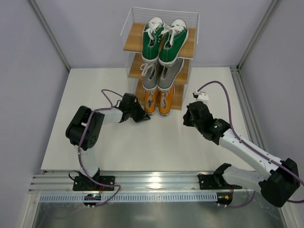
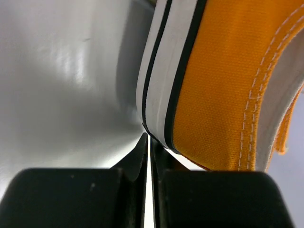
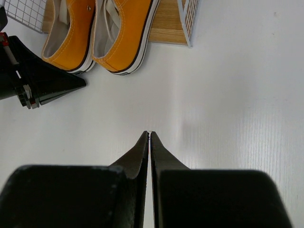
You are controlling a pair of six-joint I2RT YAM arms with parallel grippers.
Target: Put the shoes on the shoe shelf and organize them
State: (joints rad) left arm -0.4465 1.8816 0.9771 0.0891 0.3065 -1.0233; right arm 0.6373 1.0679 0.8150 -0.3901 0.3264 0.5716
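Left gripper (image 2: 148, 138), right gripper (image 3: 149, 134) closed, empty; two orange shoes (image 1: 165, 101), two grey shoes (image 1: 168, 76), two green shoes (image 1: 172, 45) seemingly shelved.

The left arm (image 1: 85, 128) and right arm (image 1: 247, 147) have black joints and white link shells, each trailed by a looping purple cable (image 1: 216, 82), the left gripper (image 2: 148, 137) and right gripper (image 3: 149, 134) are matte black with fingers (image 3: 135, 156) tapering to thin wedges, and a small green light (image 1: 216, 126) glows on the right arm.
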